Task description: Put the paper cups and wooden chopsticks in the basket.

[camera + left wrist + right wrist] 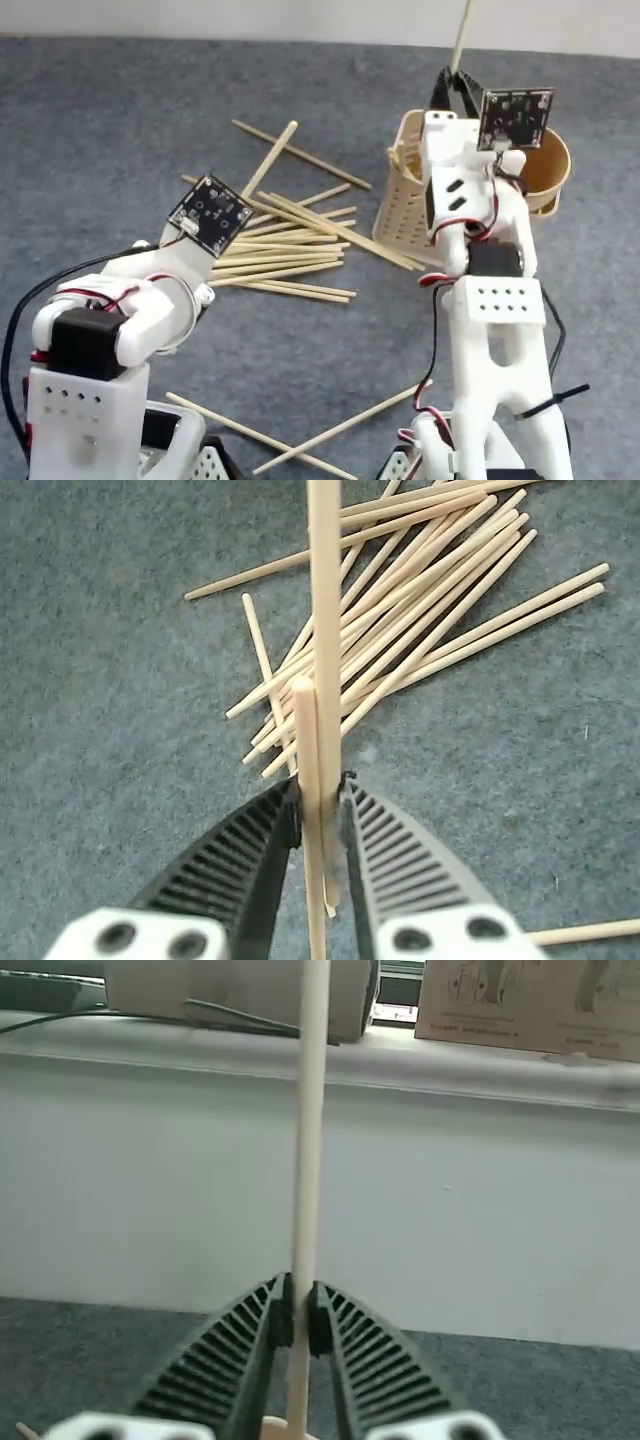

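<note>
Left tool [322,815] is pinching two chopsticks [325,630] above the pile [290,255] on the desk [100,150]. Right tool [300,1320] is clamping one stick [308,1110] upright over the basket [405,215]. Light, stiff, slick: you're likely better gripping mid-shaft.

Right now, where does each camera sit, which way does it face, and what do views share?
High view: fixed above the table, looking down; left arm over the chopstick pile, right arm by the basket.
Left wrist view: on the left wrist, facing down at the pile; left gripper clamps two chopsticks.
Right wrist view: on the right wrist, facing level at the wall; right gripper clamps an upright chopstick.
Shared: pile in high and left wrist views; upright chopstick in high and right wrist.
</note>
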You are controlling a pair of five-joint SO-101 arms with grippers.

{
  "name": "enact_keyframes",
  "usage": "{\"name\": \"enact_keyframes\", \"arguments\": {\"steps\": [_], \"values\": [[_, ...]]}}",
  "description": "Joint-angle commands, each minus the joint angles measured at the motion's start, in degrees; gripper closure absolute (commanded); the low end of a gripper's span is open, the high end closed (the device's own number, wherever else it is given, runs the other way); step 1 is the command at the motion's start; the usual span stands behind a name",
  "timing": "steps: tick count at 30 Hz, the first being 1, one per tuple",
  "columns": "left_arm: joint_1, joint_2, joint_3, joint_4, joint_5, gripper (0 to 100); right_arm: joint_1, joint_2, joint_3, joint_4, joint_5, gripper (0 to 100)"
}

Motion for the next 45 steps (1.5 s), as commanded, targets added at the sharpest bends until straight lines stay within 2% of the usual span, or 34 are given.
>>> {"name": "enact_keyframes", "arguments": {"steps": [1,4,8,12,18,23,26,29,35,40,45], "values": [[-0.6,-1.0,-2.7,-1.0,0.6,99,0.6,-0.5,-3.5,2.9,0.2,86.4],[-0.7,-1.1,-3.3,-1.0,0.6,99,0.6,-0.9,-5.1,8.6,0.4,83.0],[-0.7,-1.1,-6.3,-0.8,1.0,99,0.1,-7.8,-10.6,16.1,0.2,85.3],[-0.6,-0.9,-11.6,-1.0,1.1,99,-3.8,-18.0,-10.6,28.1,0.5,90.0],[-0.5,-0.7,-21.8,-4.4,10.4,99,-12.1,-28.6,-10.5,47.7,2.2,96.0],[-0.3,-0.6,-23.9,-14.9,17.0,99,-20.7,-31.3,-6.7,57.7,3.0,96.4],[-0.3,-0.5,-23.8,-22.7,20.1,99,-25.0,-33.4,2.9,57.9,3.5,96.4],[-0.2,-0.5,-23.8,-29.8,24.7,99,-27.7,-37.5,13.3,55.6,7.2,96.4],[0.6,0.2,-23.8,-42.5,31.6,99,-28.4,-50.9,32.7,45.6,8.7,96.4],[8.4,5.3,-24.0,-49.1,32.3,99,-28.5,-63.1,47.3,40.6,12.0,96.4],[16.4,11.6,-24.4,-55.2,32.3,99,-28.6,-71.7,55.6,40.0,14.4,96.4]]}}
